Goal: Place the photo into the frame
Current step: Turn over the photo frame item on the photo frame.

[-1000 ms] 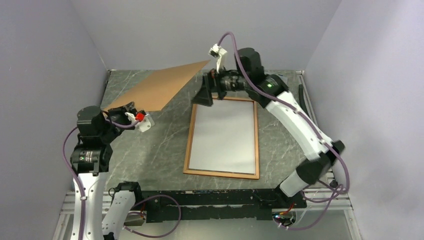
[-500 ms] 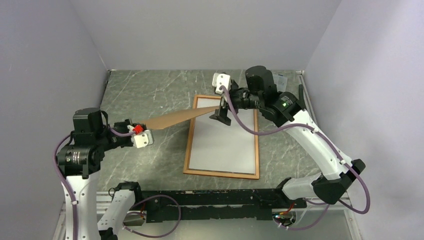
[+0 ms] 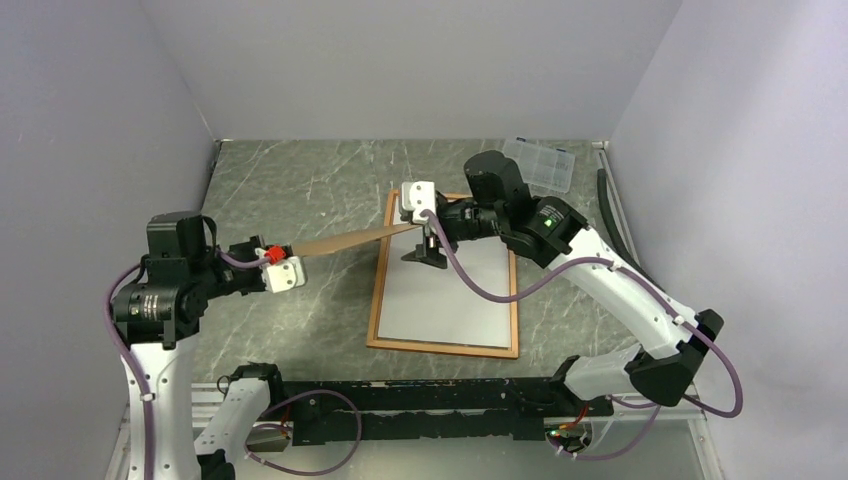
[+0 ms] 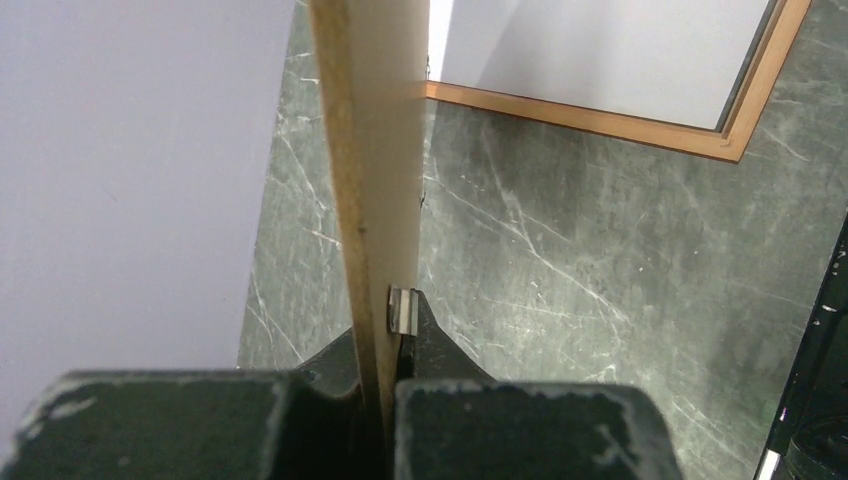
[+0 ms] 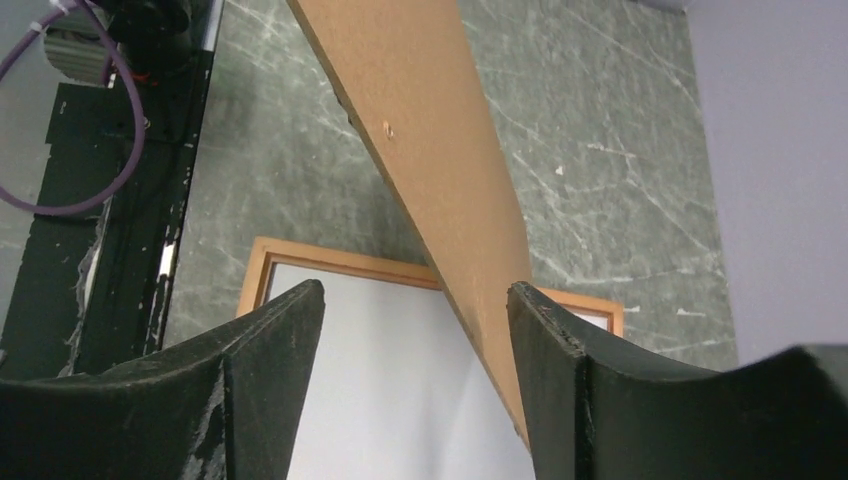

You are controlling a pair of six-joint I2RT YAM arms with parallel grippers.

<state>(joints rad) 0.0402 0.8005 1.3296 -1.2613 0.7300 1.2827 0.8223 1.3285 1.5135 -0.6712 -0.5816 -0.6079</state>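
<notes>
The frame (image 3: 445, 349) lies flat in the middle of the table with the photo (image 3: 450, 295) inside it, white back up. My left gripper (image 3: 296, 251) is shut on the plain brown backing board (image 3: 345, 242), holding it edge-on above the table, its far end over the frame's upper left corner. My right gripper (image 3: 425, 248) is open with that far end between its fingers. In the left wrist view the board (image 4: 370, 150) is clamped in the gripper (image 4: 385, 330). In the right wrist view the board (image 5: 430, 130) passes by the right finger of the open gripper (image 5: 415, 295), above the frame (image 5: 330, 266) and photo (image 5: 380, 380).
A small clear compartment box (image 3: 540, 165) sits at the back right corner. Grey walls close in the left, back and right sides. A black rail (image 3: 440, 395) runs along the near edge. A dark strip (image 3: 603, 195) lies along the table's right edge.
The left arm has turned the backing board from a raised tilt to nearly edge-on over the frame. The right gripper has moved toward the near side from the frame's far edge onto the board's end.
</notes>
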